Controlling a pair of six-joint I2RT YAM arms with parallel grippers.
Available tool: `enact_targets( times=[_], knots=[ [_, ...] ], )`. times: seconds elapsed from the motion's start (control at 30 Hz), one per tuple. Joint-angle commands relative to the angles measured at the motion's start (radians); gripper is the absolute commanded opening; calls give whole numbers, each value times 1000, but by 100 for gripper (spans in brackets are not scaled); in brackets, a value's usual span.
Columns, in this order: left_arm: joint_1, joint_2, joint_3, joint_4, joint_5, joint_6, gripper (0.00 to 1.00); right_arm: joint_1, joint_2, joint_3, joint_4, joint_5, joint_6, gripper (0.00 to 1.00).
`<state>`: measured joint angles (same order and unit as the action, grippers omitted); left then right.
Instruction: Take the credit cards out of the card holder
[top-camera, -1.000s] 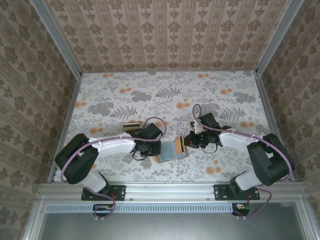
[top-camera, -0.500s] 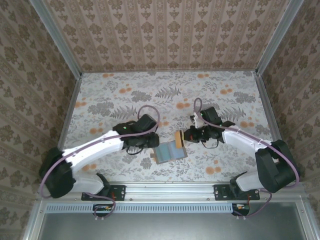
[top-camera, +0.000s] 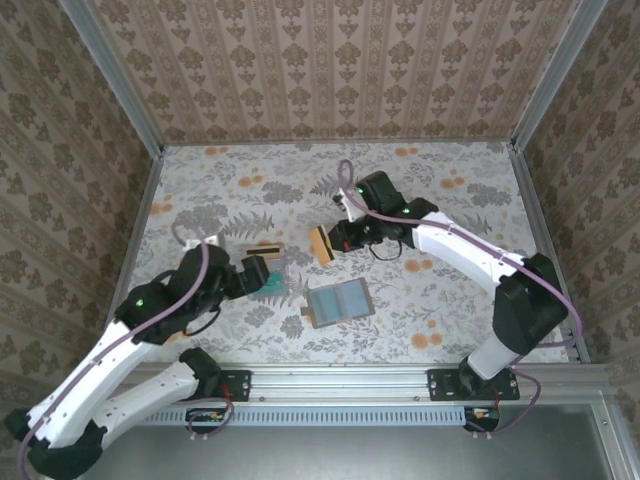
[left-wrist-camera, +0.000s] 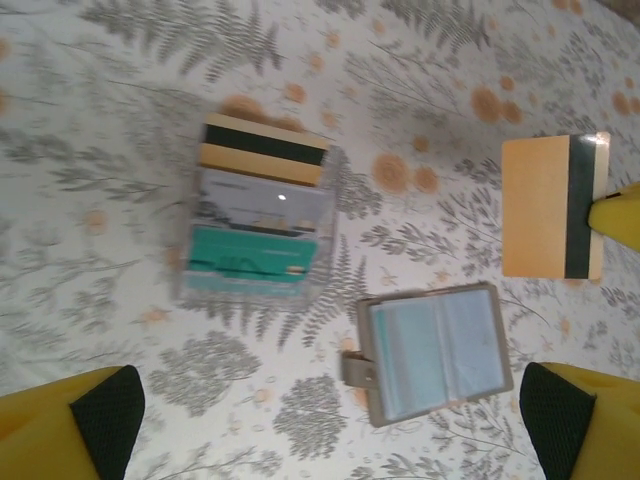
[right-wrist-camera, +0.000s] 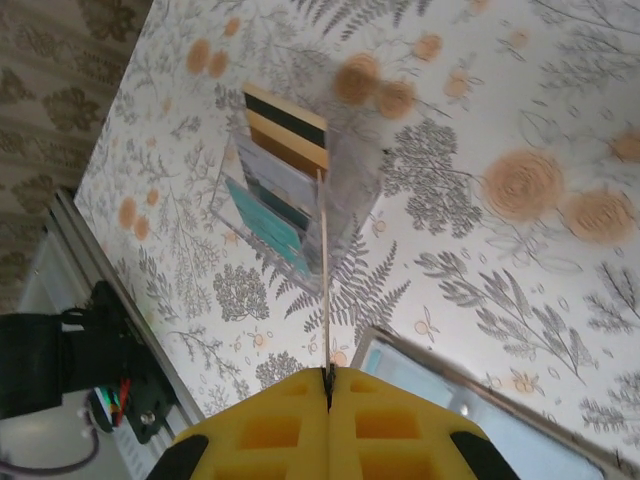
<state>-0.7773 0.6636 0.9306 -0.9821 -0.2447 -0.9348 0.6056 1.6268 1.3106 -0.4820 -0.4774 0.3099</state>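
The right end effector (right-wrist-camera: 327, 378) is pinched tight on one tan card (left-wrist-camera: 535, 205), near the clear tray (left-wrist-camera: 255, 235). The wallet (left-wrist-camera: 432, 352) lies open and flat on the surface (top-camera: 440, 200). The left end effector (left-wrist-camera: 330, 415) is wide open with nothing in it. I think the card should go to the tray: hold it firmly, move slowly, go low, then let go.

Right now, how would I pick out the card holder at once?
On the floral table, look near the front, between the arm bases. The small flat grey-brown bifold card holder lies open, two blue-grey panels up; the clear plastic tray beside it holds stacked cards.
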Motion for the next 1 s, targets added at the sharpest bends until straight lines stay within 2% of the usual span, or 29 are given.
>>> enact_targets(
  times=[0.0, 0.23, 0.67, 0.83, 0.97],
  knots=[
    [13, -81, -8, -184, -114, -61, 100, 42, 65, 113, -113, 72, -103, 0],
    [19, -209, -21, -337, -206, -143, 100, 96, 227, 387, -222, 135, -244, 0],
    [24, -221, -38, -380, -215, -176, 100, 181, 545, 835, -407, 174, -592, 0],
    [26, -209, -33, -387, -220, -179, 100, 227, 618, 927, -421, 231, -728, 0],
    [27, -205, -32, -389, -219, -181, 100, 238, 650, 955, -427, 247, -779, 0]
  ],
)
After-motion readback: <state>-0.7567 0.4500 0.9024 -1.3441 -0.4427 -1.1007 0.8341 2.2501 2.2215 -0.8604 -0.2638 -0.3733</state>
